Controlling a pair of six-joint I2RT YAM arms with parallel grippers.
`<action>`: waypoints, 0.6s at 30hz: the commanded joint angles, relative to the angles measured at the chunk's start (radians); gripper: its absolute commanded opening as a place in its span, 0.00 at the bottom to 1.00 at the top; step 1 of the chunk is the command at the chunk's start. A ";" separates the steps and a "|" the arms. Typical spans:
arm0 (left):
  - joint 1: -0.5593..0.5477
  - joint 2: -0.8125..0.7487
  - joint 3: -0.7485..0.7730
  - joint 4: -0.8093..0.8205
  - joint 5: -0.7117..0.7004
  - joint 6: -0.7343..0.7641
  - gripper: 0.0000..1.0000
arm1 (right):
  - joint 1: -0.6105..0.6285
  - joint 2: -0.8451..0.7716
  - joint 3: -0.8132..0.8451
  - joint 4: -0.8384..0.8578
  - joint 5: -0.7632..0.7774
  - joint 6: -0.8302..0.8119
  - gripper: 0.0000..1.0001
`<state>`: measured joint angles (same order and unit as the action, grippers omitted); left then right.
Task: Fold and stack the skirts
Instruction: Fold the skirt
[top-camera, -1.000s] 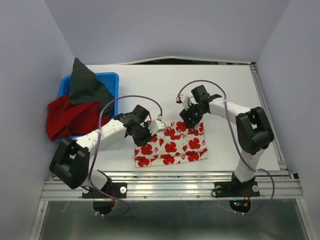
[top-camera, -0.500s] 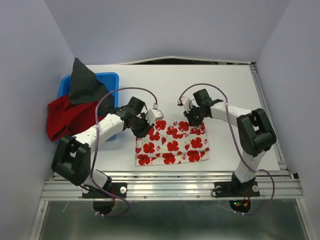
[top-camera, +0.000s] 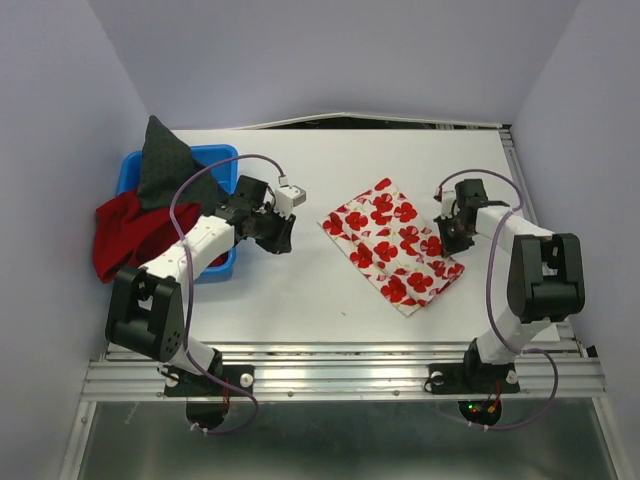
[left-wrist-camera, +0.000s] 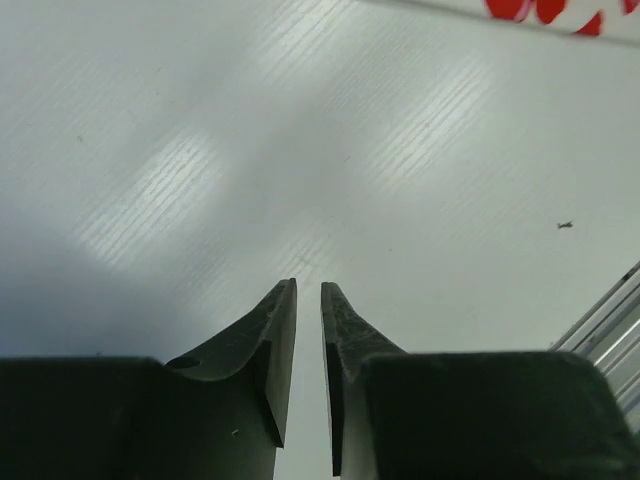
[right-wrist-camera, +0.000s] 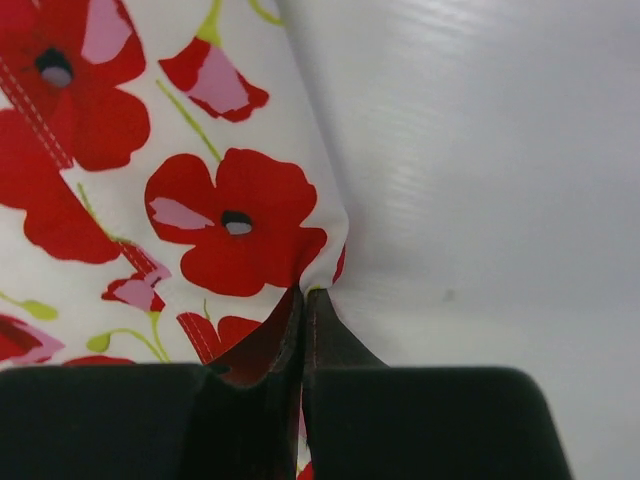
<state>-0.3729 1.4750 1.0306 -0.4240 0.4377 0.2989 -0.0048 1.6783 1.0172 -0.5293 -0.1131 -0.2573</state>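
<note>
The white skirt with red flowers lies folded and slanted on the table, right of centre. My right gripper is at its right edge, shut on a pinch of the cloth. The right wrist view shows the hem drawn up between the closed jaws of that gripper. My left gripper hovers over bare table beside the bin, well left of that skirt. In its wrist view the left gripper has its jaws a narrow gap apart with nothing between them, and a strip of flowered cloth shows at the top. The deep-red skirt and the dark grey skirt lie heaped on the bin.
The blue plastic bin stands at the table's left edge under the two heaped skirts. The white table ends in a metal rail at the near side and another along the right.
My right gripper has shut on the flowered skirt and dragged it to the right, turning it. My left gripper has risen a little and moved towards the far side, away from the skirt.
</note>
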 joint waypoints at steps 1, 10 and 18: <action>-0.003 0.002 0.043 0.082 0.098 -0.181 0.30 | 0.058 0.010 0.006 -0.132 -0.184 0.221 0.01; 0.014 0.018 -0.030 0.263 0.237 -0.368 0.29 | 0.138 0.035 -0.009 -0.047 -0.245 0.397 0.36; 0.028 0.109 -0.078 0.531 0.292 -0.656 0.00 | 0.207 -0.239 0.070 0.112 -0.172 0.432 0.54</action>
<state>-0.3546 1.5391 0.9733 -0.0475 0.6857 -0.2138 0.1345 1.5364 1.0183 -0.5484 -0.3122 0.1417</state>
